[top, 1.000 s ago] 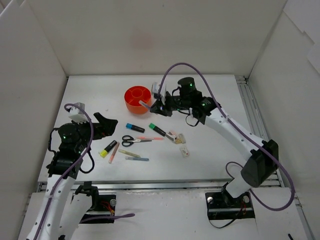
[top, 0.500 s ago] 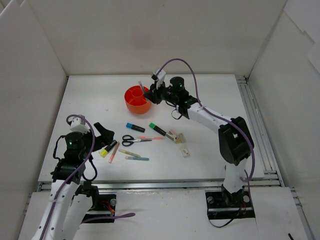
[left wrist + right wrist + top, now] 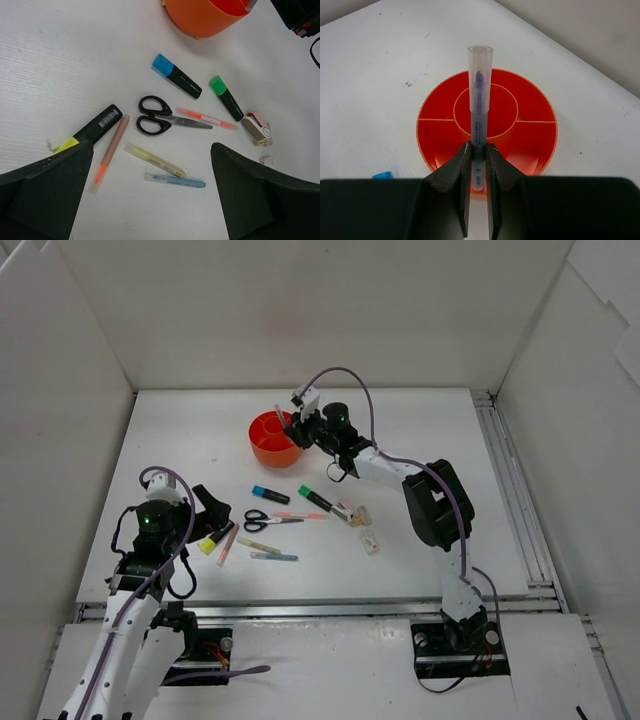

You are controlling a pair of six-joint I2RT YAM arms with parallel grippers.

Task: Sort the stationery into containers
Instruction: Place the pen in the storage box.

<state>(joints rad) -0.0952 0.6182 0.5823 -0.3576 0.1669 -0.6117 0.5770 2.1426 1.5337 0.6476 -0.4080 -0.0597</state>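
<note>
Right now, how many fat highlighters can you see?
3: blue highlighter nearest the orange organiser, green highlighter right of it, yellow highlighter leftmost, half hidden. No others show.

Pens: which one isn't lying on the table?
The purple pen with the clear cap: the right pincer holds it over the orange organiser, while the other pens lie flat beside the scissors.
</note>
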